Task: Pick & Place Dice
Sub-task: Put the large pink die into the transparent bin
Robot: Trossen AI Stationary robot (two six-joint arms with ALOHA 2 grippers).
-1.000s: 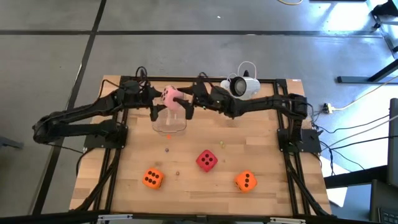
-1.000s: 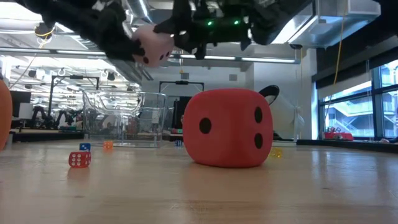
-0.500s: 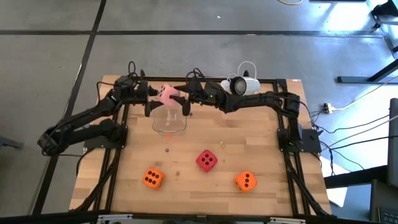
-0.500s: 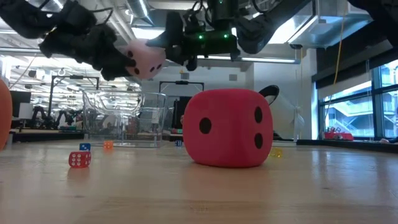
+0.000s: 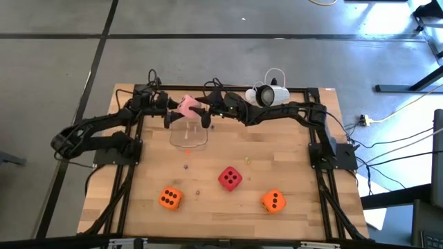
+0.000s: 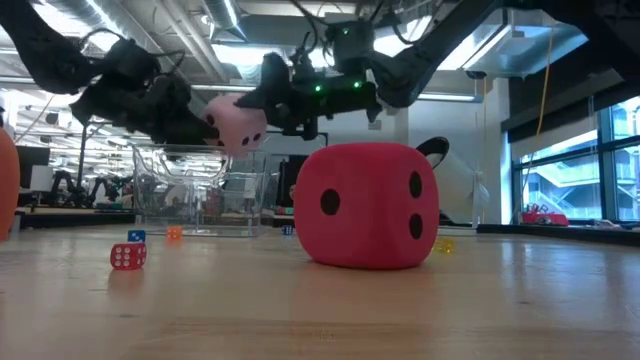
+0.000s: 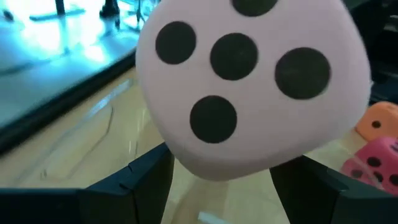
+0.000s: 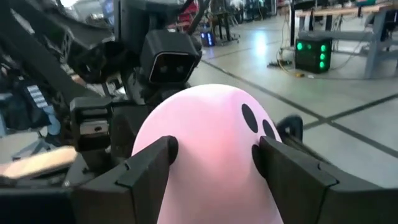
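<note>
The pink die (image 5: 187, 106) hangs in the air over the far side of a clear container (image 5: 188, 135), with both grippers on it. My left gripper (image 5: 178, 111) reaches it from the table's left, my right gripper (image 5: 200, 111) from the right. In the low view the pink die (image 6: 237, 125) sits between the two dark hands, above the container (image 6: 200, 190). The red die (image 5: 230, 178) and two orange dice (image 5: 169, 198) (image 5: 273, 201) rest on the table nearer the front. My left gripper has the pink die between its two fingers, which lie against two opposite sides (image 7: 166, 155) of it. It comes in roughly level from the table's left. The die is clear of the table and the container. My right gripper takes the same die between its two fingers (image 8: 152, 165), one on each of two opposite sides (image 8: 177, 155). It comes in level from the table's right, facing the left hand. The die bulges out between the fingers.
A white camera-like device (image 5: 270, 95) with a cable stands at the far edge, behind the right arm. Tiny dice (image 6: 127, 256) (image 6: 136, 236) lie scattered on the wood. The red die (image 6: 368, 205) stands large in front of the low camera.
Both grippers have come down together with the pink die, which now hangs just above the clear container's rim. The left arm has swung nearer the far edge and its wrist has rolled. The die has turned a little between them.
</note>
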